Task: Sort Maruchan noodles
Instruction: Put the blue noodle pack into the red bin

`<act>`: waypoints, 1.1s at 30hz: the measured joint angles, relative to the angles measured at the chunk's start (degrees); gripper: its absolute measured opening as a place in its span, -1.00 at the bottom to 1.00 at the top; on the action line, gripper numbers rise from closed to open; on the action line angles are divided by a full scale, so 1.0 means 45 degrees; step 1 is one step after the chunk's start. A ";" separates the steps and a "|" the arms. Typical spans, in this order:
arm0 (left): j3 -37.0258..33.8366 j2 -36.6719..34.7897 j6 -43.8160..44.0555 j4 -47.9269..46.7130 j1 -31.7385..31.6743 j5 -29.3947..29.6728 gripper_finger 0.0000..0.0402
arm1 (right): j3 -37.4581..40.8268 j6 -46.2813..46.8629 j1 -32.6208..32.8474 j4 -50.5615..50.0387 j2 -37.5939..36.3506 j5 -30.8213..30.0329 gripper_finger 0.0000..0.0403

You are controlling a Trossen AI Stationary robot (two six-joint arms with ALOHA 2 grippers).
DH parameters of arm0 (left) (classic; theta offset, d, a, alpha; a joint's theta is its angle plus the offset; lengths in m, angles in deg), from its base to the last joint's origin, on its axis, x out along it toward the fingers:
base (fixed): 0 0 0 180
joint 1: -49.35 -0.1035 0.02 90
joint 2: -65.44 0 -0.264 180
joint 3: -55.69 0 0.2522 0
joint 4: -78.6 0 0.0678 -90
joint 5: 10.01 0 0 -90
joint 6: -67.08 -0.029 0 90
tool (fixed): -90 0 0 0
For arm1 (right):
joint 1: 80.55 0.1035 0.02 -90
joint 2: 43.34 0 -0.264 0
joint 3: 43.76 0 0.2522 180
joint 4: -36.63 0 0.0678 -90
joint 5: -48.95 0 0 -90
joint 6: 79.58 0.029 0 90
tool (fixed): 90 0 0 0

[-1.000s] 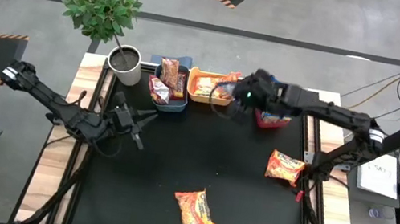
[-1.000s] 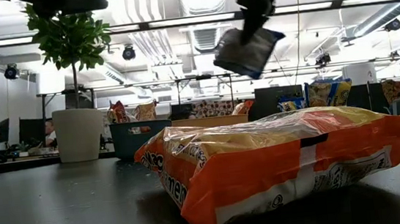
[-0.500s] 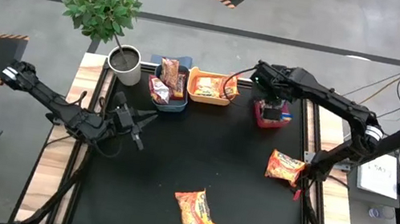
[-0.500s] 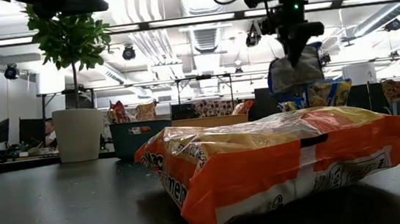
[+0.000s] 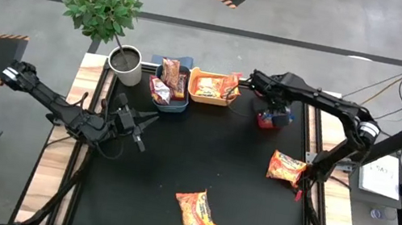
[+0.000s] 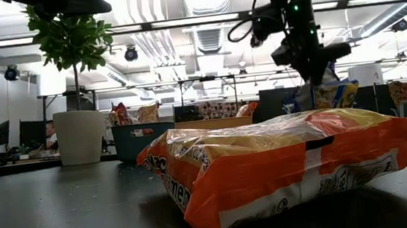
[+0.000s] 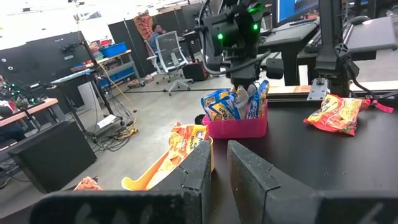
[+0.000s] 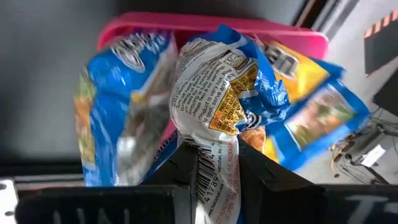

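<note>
Blue packet (image 8: 217, 106) was clenched by right claw (image 5: 271, 108) over red bin (image 5: 271, 123), upper right; two orange packets (image 5: 196, 212) were left unsorted on surface (image 5: 177, 158).

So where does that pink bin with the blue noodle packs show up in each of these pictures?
High view: the pink bin sits at the table's far right, under the right claw.
Low view: hidden; only its blue packs show.
Left wrist view: centre, bin.
Right wrist view: top, bin.
Shared landmark: the right claw, shut on a blue pack.
</note>
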 joint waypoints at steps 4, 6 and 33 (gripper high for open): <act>0.0000 0.0000 -0.0005 0.0000 0.0001 0.0000 -0.81 | 0.0478 -0.0060 0.0005 0.0571 0.0245 0.0588 -0.73; 0.0000 0.0000 -0.0005 0.0000 -0.0003 0.0000 -0.81 | 0.0682 -0.0088 0.0005 0.1005 0.0377 0.0648 -0.73; -0.0005 0.0000 -0.0010 0.0000 -0.0001 0.0000 -0.81 | -0.0578 0.1311 0.0019 -0.0213 0.0759 -0.0088 -0.37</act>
